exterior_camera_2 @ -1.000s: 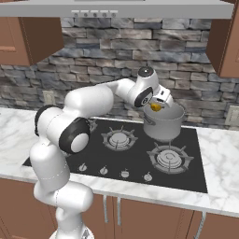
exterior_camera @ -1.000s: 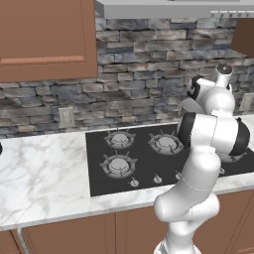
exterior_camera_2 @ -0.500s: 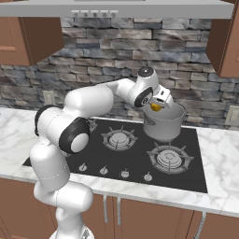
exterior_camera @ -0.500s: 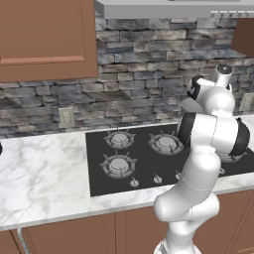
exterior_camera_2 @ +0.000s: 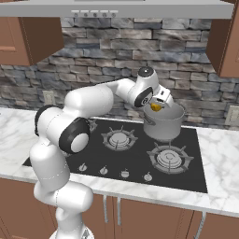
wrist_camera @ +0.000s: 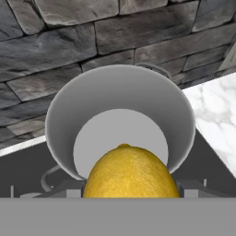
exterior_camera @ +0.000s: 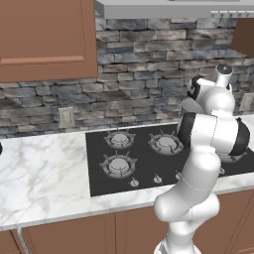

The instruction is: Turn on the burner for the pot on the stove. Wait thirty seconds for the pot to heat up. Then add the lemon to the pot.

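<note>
No text, label, brand, number or sign can be read anywhere in these pictures. The stove [exterior_camera_2: 140,154], its small knobs [exterior_camera_2: 125,173], the pot [exterior_camera_2: 164,123] and the range hood [exterior_camera_2: 112,7] are all seen to be unmarked, and nothing is written on the cabinets [exterior_camera: 47,39], the stone wall [exterior_camera: 139,79] or the marble table [exterior_camera: 39,178].

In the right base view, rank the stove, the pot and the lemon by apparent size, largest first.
1. stove
2. pot
3. lemon, held at the pot's rim

All three gaps are plain, so nearness doesn't muddle it.
</note>
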Controlling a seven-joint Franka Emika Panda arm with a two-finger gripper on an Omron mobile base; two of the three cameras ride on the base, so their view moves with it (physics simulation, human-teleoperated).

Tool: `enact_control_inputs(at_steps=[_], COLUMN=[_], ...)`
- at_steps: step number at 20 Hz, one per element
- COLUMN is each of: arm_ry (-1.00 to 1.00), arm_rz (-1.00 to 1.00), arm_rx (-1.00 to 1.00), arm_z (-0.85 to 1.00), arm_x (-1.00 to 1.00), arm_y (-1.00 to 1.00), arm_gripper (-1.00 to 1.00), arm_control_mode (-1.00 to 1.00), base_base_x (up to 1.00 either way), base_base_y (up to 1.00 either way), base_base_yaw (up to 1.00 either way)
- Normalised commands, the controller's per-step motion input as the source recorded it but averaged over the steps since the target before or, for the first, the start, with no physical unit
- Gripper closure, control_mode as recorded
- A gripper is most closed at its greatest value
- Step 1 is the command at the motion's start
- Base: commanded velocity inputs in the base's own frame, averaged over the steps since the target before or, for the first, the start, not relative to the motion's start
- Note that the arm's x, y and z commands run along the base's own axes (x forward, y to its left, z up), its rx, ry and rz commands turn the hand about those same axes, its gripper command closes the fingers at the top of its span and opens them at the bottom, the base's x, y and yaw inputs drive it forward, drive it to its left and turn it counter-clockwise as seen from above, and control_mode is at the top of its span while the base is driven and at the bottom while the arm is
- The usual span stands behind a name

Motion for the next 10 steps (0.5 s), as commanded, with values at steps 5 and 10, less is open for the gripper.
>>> enact_control_inputs(at_steps=[5, 10], arm_ry=[0.00, 0.00], arm_rz=[0.00, 0.00], arm_rx=[0.00, 0.00], arm_z=[0.00, 0.00], arm_x=[0.00, 0.00], arm_y=[0.00, 0.00], arm_gripper=[1.00, 1.00], arm_control_mode=[-1.00, -1.00], base_base_x=[0.00, 0.00], base_base_y=[0.00, 0.00], base_base_yaw=[0.00, 0.00])
